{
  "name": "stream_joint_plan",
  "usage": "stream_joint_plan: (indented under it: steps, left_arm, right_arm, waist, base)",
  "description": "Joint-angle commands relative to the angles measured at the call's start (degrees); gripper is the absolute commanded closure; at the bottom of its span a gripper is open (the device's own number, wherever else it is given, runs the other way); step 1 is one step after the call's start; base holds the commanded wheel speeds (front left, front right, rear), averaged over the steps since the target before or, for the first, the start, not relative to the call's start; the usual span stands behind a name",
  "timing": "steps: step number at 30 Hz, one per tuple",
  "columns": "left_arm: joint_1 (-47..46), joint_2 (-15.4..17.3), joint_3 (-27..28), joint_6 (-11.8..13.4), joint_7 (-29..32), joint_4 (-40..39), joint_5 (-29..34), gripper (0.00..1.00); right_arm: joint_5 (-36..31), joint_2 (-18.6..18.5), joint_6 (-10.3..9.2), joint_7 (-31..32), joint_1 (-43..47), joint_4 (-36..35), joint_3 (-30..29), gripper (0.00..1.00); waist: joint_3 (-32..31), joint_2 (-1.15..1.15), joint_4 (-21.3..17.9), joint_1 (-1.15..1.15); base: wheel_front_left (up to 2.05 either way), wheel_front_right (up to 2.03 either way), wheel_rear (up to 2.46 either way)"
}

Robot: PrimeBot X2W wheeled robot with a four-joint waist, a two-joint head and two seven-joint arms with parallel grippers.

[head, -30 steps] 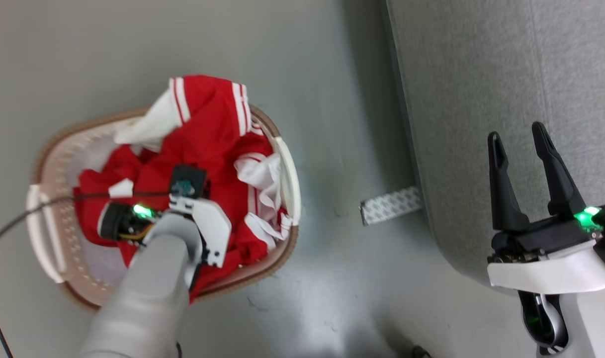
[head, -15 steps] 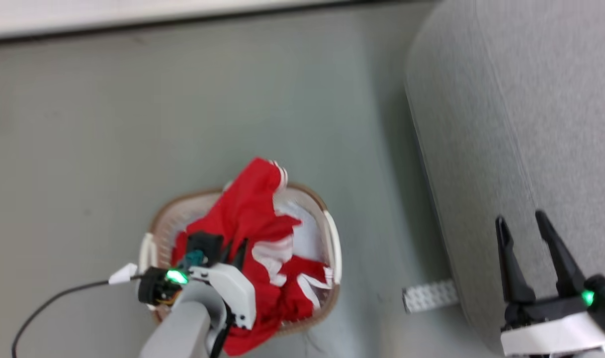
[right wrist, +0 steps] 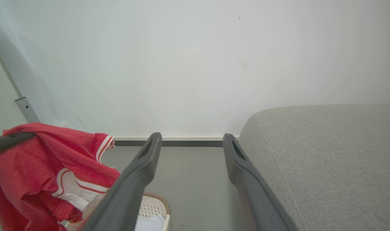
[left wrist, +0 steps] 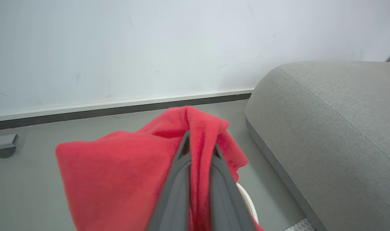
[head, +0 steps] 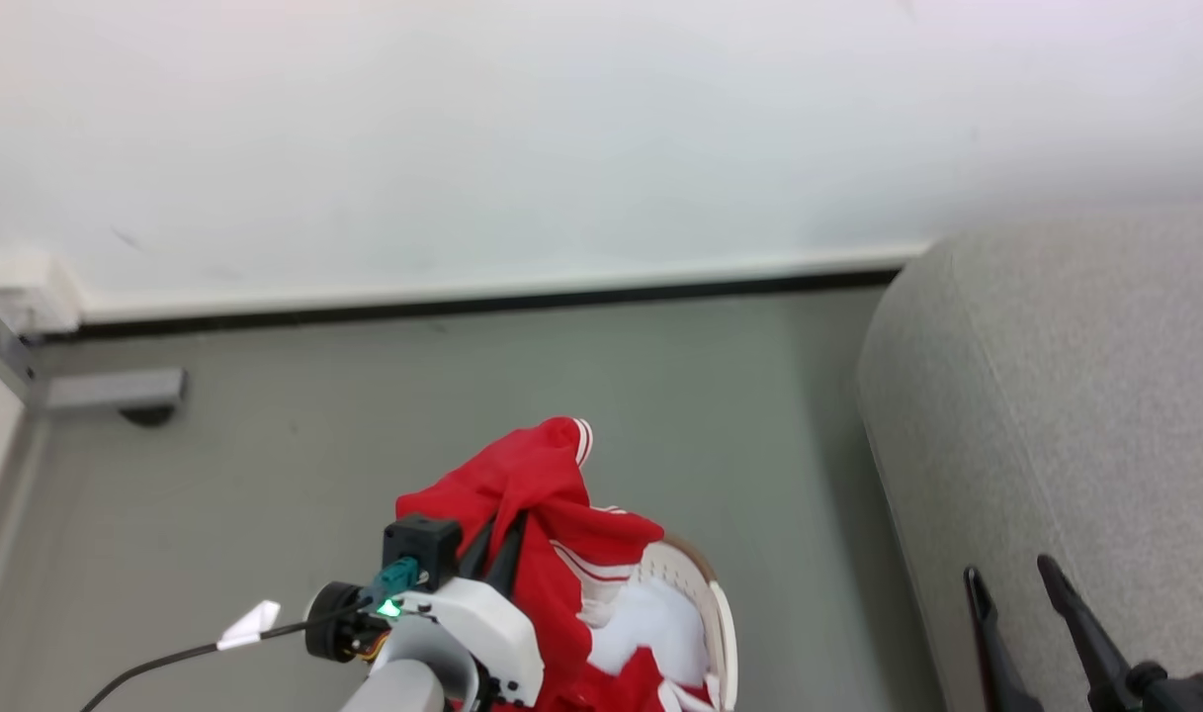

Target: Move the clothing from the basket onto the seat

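Head view: my left claw (head: 500,534) is pinched shut on a fold of the red clothing (head: 547,475). I hold it high over the basket (head: 726,618) so the cloth hangs free of the rim, though its lower part trails down inside, beside a white liner (head: 650,623). The basket stands on the floor (head: 364,445), apart from the seat (head: 1056,396) on my right. My right claw (head: 1008,593) hovers at the seat's edge, spread wide and holding nothing. I judge that keeps it clear of the carry.

Left wrist view: my two fingers lie close together with a ridge of red squeezed between them. Gripped at a fold, the cloth drapes down both sides. The seat lies ahead to the right, and the garment has not yet reached it.

Right wrist view: my fingers stand far apart, with floor and wall (right wrist: 195,64) between them. The red garment, white-striped at the cuff, hangs to the left over the basket rim, and the seat is to the right.
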Motion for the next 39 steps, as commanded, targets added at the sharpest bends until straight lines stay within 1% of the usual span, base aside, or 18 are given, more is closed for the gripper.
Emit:
stream_joint_plan:
  steps: [1, 10, 14, 19, 22, 26, 32, 35, 39]
  left_arm:
    - [1.3, 0.8, 0.1, 0.3, 0.4, -1.3, -0.7, 1.0]
    - [4.8, 4.0, 0.7, 2.0, 4.6, -12.8, -1.7, 1.0]
    - [6.5, 5.1, 0.2, 2.5, 7.0, -17.7, -1.5, 1.0]
    - [8.0, 6.1, -0.5, 3.0, 9.4, -23.0, -1.6, 1.0]
    - [8.6, 6.4, -1.0, 2.8, 10.5, -25.7, -1.7, 1.0]
    - [9.0, 6.4, -2.2, 2.1, 11.8, -28.8, -1.8, 1.0]
    - [9.0, 5.9, -4.5, 1.2, 13.8, -32.5, -1.5, 1.0]
    - [8.6, 5.8, -5.5, 0.8, 14.6, -33.5, -1.3, 1.0]
    - [8.1, 5.3, -7.0, 0.1, 15.3, -34.4, -1.0, 1.0]
  right_arm:
    - [-0.1, 0.1, -0.12, 0.0, 1.5, 0.2, 0.1, 0.0]
    - [-0.2, 0.2, -0.12, 0.0, 3.5, -0.1, 0.9, 0.0]
    - [-0.8, -0.5, -0.12, 0.0, 3.3, -0.6, 2.0, 0.0]
    - [-1.8, -2.8, -0.12, 0.0, 1.3, -1.8, 3.4, 0.0]
    - [-2.4, -5.1, -0.12, 0.0, 0.2, -2.6, 5.3, 0.0]
    - [-2.9, -9.4, -0.12, 0.0, -2.9, -3.0, 10.4, 0.0]
    - [-2.0, -15.5, -0.12, 0.0, -10.5, -1.4, 22.2, 0.0]
    - [-1.5, -17.3, -0.12, 0.0, -15.2, 0.5, 28.5, 0.0]
    - [-0.1, -17.8, -0.13, 0.0, -21.2, 4.0, 35.9, 0.0]
  waist:
    - [-4.1, 0.0, 1.1, 0.03]
    - [-6.3, 0.0, -0.5, 0.03]
    - [-6.5, 0.0, -1.0, 0.03]
    - [-6.2, 0.0, -1.3, 0.03]
    - [-6.0, 0.0, -1.3, 0.03]
    - [-5.8, 0.0, -1.2, 0.03]
    - [-5.7, 0.0, -1.0, 0.03]
    - [-5.6, 0.0, -0.9, 0.03]
    - [-5.6, 0.0, -0.8, 0.03]
  base:
    - [0.0, 0.0, 0.0]
    - [0.0, 0.0, 0.0]
    - [0.0, 0.0, 0.0]
    - [0.0, 0.0, 0.0]
    - [0.0, 0.0, 0.0]
    - [0.0, 0.0, 0.0]
    - [0.0, 0.0, 0.0]
    - [0.0, 0.0, 0.0]
    - [0.0, 0.0, 0.0]
